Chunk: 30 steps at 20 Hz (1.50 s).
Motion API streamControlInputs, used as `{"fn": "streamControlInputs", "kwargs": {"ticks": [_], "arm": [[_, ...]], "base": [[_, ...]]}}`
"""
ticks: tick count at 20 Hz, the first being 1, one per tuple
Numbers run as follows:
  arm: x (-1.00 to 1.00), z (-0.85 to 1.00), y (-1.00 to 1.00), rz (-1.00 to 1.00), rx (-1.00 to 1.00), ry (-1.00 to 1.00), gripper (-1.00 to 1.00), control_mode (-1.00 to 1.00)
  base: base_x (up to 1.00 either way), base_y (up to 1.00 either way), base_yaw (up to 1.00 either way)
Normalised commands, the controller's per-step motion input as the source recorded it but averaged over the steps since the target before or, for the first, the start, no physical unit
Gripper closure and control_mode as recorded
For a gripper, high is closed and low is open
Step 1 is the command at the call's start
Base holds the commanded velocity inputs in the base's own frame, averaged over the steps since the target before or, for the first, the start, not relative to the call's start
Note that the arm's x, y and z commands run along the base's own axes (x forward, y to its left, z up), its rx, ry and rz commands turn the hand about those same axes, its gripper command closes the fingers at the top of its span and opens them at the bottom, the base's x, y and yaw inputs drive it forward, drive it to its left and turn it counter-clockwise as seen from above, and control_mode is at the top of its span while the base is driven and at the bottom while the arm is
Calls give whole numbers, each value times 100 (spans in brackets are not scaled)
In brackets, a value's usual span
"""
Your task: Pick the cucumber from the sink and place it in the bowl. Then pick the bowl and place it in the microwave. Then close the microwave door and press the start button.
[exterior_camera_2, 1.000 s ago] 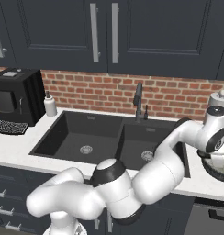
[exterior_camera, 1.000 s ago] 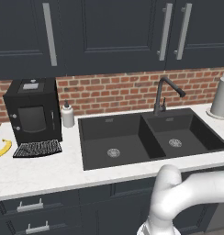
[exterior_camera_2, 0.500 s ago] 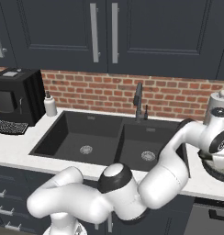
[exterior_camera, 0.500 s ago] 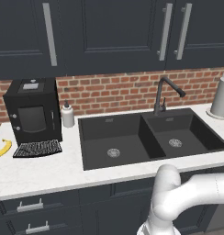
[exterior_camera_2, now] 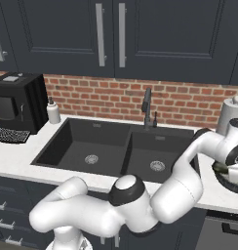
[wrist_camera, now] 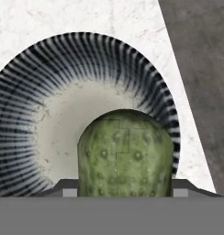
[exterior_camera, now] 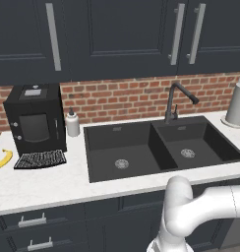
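Gripper jaws are clamped on the cucumber, which hangs directly above the bowl; the bowl's pale inside shows behind it in the hand view. In the right base view the bowl sits on the white bench just right of the sink. Farther back, the black faucet stands behind the basins, and a coffee machine and banana sit to the left.

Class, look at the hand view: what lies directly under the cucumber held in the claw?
Under the cucumber sits the bowl, with its cream inside and striped wall showing around it. The cucumber covers the near part of the bowl's floor and rim, so nothing can be told there.
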Motion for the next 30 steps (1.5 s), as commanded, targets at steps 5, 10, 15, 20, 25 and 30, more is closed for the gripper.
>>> {"fn": "streamControlInputs", "kwargs": {"ticks": [5, 10, 15, 20, 25, 30], "arm": [[2, -25, 9, 0, 0, 0, -100, -100], [0, 0, 0, 0, 1, 0, -100, -100], [0, 0, 0, 0, 2, 0, -100, -100], [-14, 21, 0, 0, 0, 0, -100, -100], [-7, 41, 23, -1, 0, 1, -100, -100], [0, 31, 35, 0, 0, 1, -100, -100]], "base": [[0, 0, 0], [0, 0, 0], [0, 0, 0], [0, 0, 0], [0, 0, 0], [0, 0, 0]]}}
